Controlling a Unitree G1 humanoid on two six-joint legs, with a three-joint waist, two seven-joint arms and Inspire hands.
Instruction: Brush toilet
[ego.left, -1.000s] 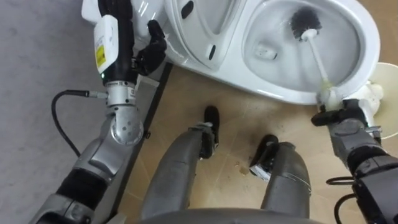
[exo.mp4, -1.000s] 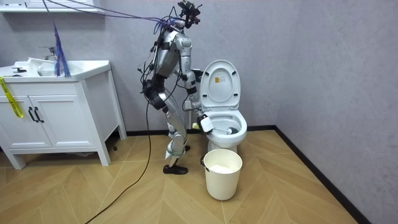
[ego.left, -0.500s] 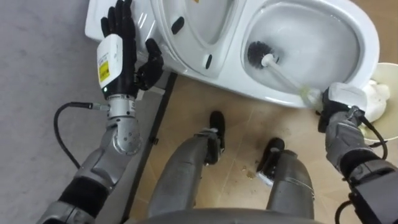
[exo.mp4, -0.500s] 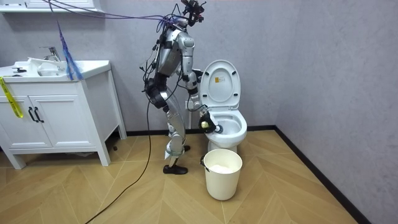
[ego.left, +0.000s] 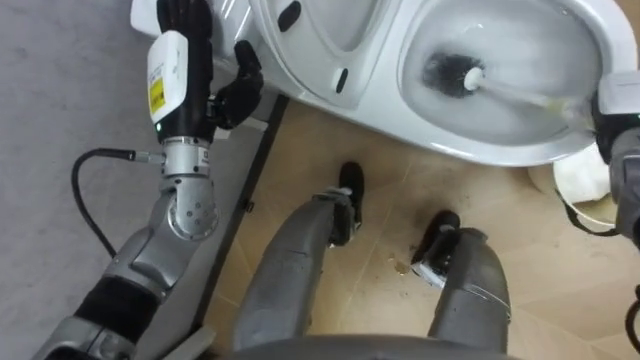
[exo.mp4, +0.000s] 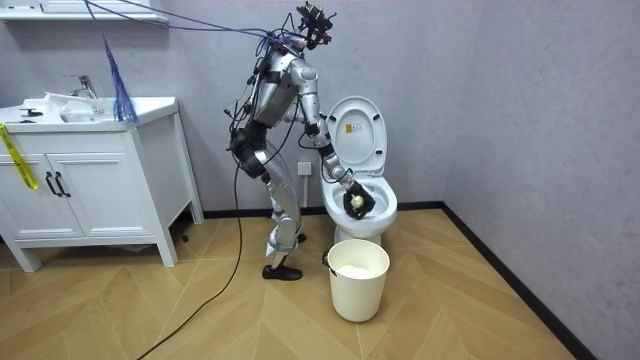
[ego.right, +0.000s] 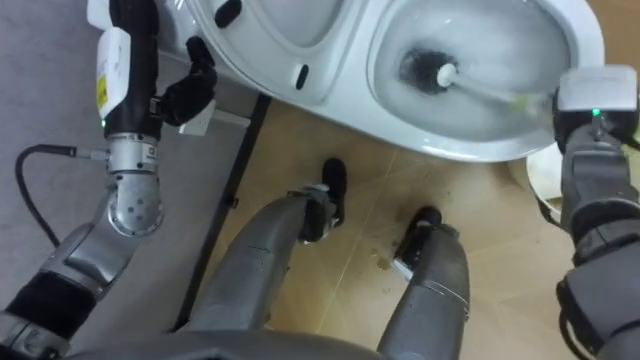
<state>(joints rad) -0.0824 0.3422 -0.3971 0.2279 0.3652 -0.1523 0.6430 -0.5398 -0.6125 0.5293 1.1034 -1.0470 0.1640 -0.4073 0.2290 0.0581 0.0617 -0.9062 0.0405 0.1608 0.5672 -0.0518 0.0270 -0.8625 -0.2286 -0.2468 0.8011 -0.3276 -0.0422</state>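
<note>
The white toilet (ego.left: 470, 150) stands before me with its lid (ego.left: 330, 30) raised. A toilet brush's black head (ego.left: 447, 72) lies inside the bowl, left of its middle. Its pale handle (ego.left: 520, 95) runs right to my right hand (ego.left: 618, 125), which is shut on it at the bowl's right rim. My left hand (ego.left: 203, 70) is open over the tank, left of the lid. In the room view I stand at the toilet (exo.mp4: 365, 205) on the room view's left, right hand (exo.mp4: 352, 198) over the bowl.
A cream bucket (exo.mp4: 358, 278) stands on the wood floor just in front of the toilet, its rim (ego.left: 585, 180) under my right arm. A white vanity cabinet (exo.mp4: 90, 180) is at the room view's left. The grey wall is close behind the toilet.
The brush head swept from the bowl's top middle to the left part of the bowl. My right hand rose from beside the rim to over it. The left hand stayed put.
</note>
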